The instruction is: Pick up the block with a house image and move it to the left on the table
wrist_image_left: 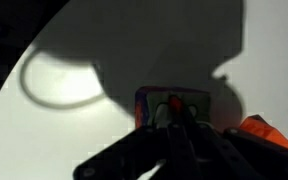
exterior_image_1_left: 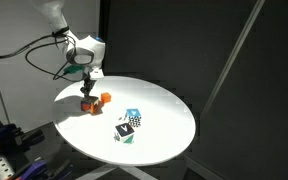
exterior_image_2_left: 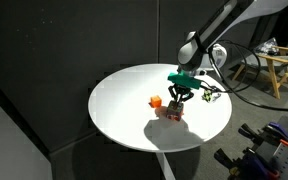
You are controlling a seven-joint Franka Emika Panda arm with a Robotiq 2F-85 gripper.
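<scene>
The block with a house image (exterior_image_1_left: 87, 106) is a small maroon cube with a pale picture face. It sits on the round white table (exterior_image_1_left: 164, 105) near its edge, and also shows in an exterior view (exterior_image_2_left: 171, 113). My gripper (exterior_image_1_left: 87, 97) comes straight down on it, with the fingers nearly closed above it. In the wrist view the block (wrist_image_left: 184, 100) lies below the dark fingertips (wrist_image_left: 172, 122), its picture face partly hidden. It is not lifted off the table.
A smaller orange cube (exterior_image_1_left: 105, 98) stands right beside the block, and shows in an exterior view (exterior_image_2_left: 155, 101) and the wrist view (wrist_image_left: 269, 132). A blue-and-white cube (exterior_image_1_left: 133, 116) and a black-and-white cube (exterior_image_1_left: 125, 130) lie nearer the table's middle. Dark curtains surround the table.
</scene>
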